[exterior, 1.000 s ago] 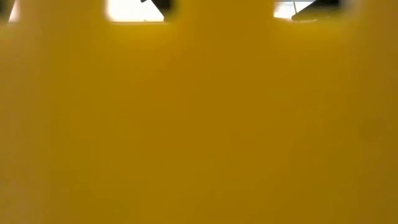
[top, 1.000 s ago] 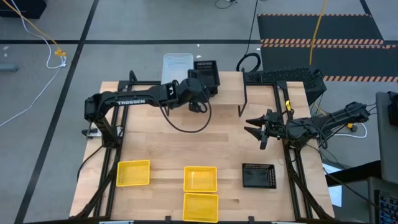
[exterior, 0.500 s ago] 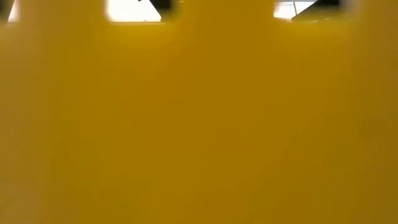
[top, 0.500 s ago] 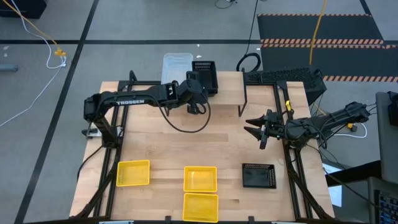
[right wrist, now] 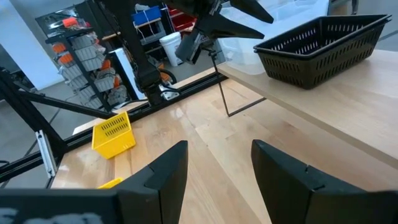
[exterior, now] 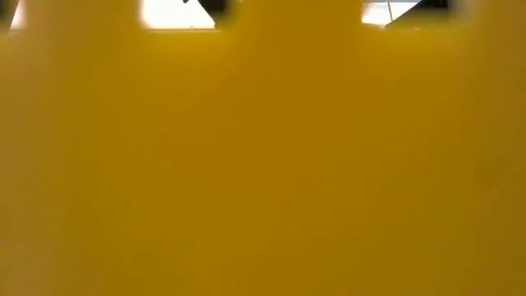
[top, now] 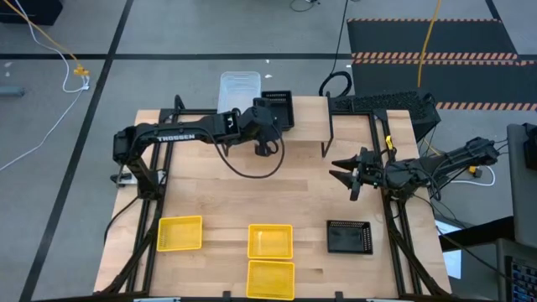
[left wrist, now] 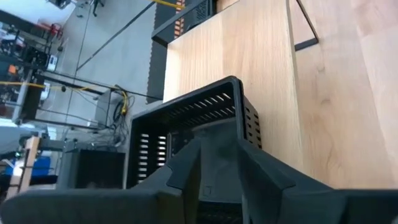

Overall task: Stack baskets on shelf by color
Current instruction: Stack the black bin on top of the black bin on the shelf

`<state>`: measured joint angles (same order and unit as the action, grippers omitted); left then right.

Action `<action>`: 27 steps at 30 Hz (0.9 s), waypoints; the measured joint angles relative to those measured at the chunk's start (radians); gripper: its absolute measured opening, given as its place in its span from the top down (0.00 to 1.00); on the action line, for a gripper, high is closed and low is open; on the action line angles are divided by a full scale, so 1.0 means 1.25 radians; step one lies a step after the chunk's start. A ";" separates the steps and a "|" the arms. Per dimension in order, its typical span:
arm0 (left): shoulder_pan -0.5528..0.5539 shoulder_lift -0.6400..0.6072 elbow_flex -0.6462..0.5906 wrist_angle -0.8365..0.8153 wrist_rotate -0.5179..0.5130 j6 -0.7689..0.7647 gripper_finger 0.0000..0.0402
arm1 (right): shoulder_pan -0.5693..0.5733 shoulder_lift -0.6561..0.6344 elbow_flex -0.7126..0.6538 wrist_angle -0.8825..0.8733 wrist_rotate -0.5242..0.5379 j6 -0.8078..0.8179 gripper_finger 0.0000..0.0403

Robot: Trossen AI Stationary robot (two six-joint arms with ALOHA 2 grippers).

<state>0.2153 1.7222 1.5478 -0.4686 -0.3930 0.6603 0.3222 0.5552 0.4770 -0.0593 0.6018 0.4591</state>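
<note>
A black perforated basket (top: pixel 278 106) (left wrist: pixel 186 124) (right wrist: pixel 323 40) rests by its bottom on the wood shelf (top: pixel 315 117) (right wrist: pixel 348 93). It stands next to a clear basket (top: pixel 239 87) at the shelf's left end. My left gripper (top: pixel 270 127) (right wrist: pixel 264 26) is open at the black basket's near end, slightly above its rim; in the right wrist view its fingertips stand apart from the basket. My right gripper (top: pixel 337 170) (right wrist: pixel 217 155) is open and waits over the table's right side. Three yellow baskets (top: pixel 180 233) (top: pixel 270 241) (top: pixel 270 279) and another black basket (top: pixel 348 237) lie near the table's near edge.
The shelf's thin black legs (top: pixel 329 138) (right wrist: pixel 224 93) stand on the table's far part. A yellow basket wall (exterior: pixel 263 164) fills the low view. A loop of cable (top: pixel 252 164) hangs from the left arm. Bare tabletop (top: pixel 252 197) lies between shelf and front baskets.
The black basket on the shelf has shifted a little toward the table's near edge and looks lower. The left gripper has drawn back slightly the same way.
</note>
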 joint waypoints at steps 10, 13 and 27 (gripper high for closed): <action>-0.079 0.054 -0.015 0.150 0.488 -0.140 0.69 | 0.001 -0.001 0.000 -0.020 -0.002 0.001 0.58; -0.141 0.114 -0.017 0.202 0.507 -0.124 0.69 | 0.000 -0.001 0.000 -0.033 -0.042 0.032 0.58; -0.300 0.463 0.069 0.667 0.563 0.049 0.69 | -0.005 0.001 0.001 -0.137 -0.063 0.067 0.58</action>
<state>-0.1602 2.3003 1.6341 0.3650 0.3113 0.7209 0.3157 0.5562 0.4778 -0.2300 0.5235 0.5432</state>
